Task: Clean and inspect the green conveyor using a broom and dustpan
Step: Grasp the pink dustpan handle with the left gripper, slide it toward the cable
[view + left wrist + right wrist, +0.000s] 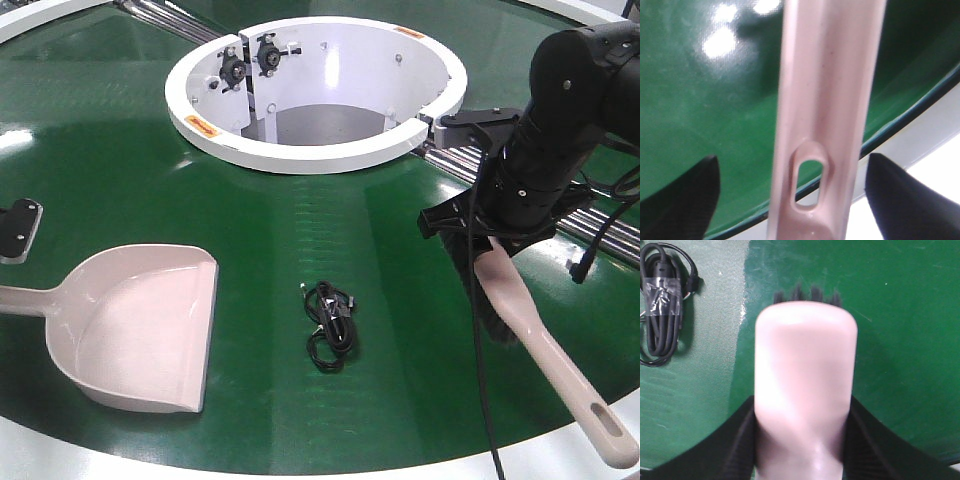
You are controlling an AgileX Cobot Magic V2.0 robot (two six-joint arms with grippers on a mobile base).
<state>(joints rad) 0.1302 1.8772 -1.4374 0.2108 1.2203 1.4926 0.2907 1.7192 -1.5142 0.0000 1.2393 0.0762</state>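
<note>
Pinching the broom (545, 350), the right pincer (485, 245) seems poised to sweep; next, the left pincer (790, 162), spread astride the dustpan (140, 330) handle, should close.

Nearly every view is filled by the green conveyor (100, 150), so little of the room is shown. Bright lighting is reflected on its glossy top as soft white glare patches (720, 42). A flat grey surface (320, 125) is glimpsed down through the central opening. Past the near edge only an overexposed white area (940, 165) is seen.
</note>
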